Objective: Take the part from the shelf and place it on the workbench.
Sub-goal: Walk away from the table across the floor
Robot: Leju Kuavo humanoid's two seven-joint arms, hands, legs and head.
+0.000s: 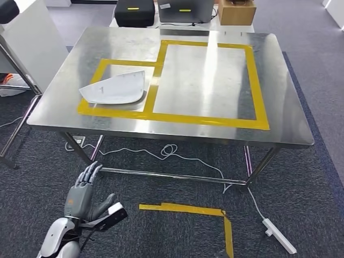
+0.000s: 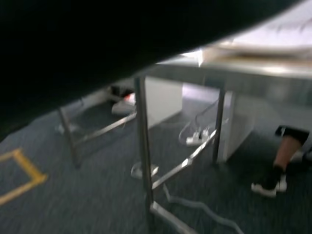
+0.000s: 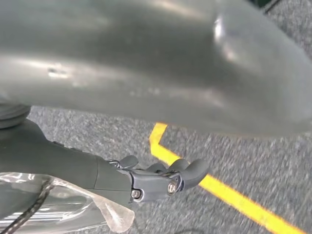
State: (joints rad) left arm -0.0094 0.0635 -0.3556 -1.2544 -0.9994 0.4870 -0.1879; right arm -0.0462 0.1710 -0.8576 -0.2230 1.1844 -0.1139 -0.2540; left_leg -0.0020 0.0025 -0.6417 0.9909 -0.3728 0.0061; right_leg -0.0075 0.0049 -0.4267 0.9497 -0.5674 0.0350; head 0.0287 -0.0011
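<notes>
Blurred throughout in the left wrist view, a dark mass (image 2: 92,39) hiding much; workbench (image 2: 257,63) cut at the edge; perhaps a person's foot (image 2: 270,185) beyond.

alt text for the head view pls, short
A white curved part lies inside the smaller yellow-taped box on a steel workbench. The robot's left hand hangs low in front of the bench, fingers apart, holding nothing.

A steel-topped workbench (image 1: 191,115) marked with yellow tape rectangles (image 1: 259,91) carries a white, curved, flat plastic part (image 1: 115,88) inside the smaller left rectangle
</notes>
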